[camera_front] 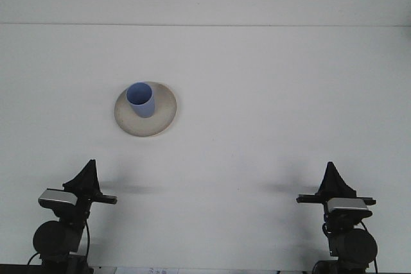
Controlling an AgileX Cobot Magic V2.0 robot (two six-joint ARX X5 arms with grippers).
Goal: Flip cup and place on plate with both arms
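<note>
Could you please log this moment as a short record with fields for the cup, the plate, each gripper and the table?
cup: blue cup, upright, opening up, standing on the plate
plate: beige plate, left of centre on the table
left gripper: left gripper, near the front edge, apart from the plate, holding nothing
right gripper: right gripper, near the front edge on the far side from the plate, holding nothing
table: white table
</note>
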